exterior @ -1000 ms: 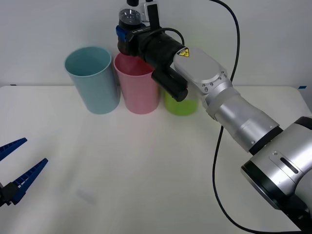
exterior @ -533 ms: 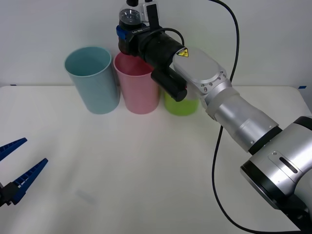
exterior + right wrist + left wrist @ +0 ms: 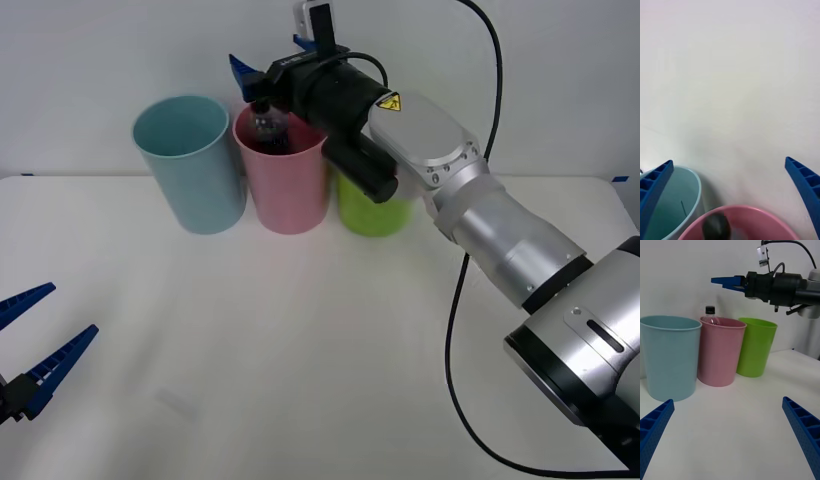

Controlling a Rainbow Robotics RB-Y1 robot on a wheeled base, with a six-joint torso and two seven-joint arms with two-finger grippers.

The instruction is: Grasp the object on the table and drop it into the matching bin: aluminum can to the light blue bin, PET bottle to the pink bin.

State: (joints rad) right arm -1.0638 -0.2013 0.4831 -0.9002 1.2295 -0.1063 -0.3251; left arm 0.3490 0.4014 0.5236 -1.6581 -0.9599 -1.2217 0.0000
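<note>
The PET bottle, clear with dark contents and a black cap, is dropping into the pink bin with its cap poking just above the rim. My right gripper hovers open directly over that bin, holding nothing; the right wrist view looks down past its fingers at the bottle cap below. The light blue bin stands beside the pink bin, touching it. My left gripper hovers open over the near left of the table, far from the bins.
A lime green bin stands on the other side of the pink bin, partly behind my right arm. A black cable hangs from the right arm over the table's right side. A white wall rises behind the bins.
My right gripper opened and let go of the bottle, which is dropping from between the fingers into the pink bin. The left arm stayed still.
</note>
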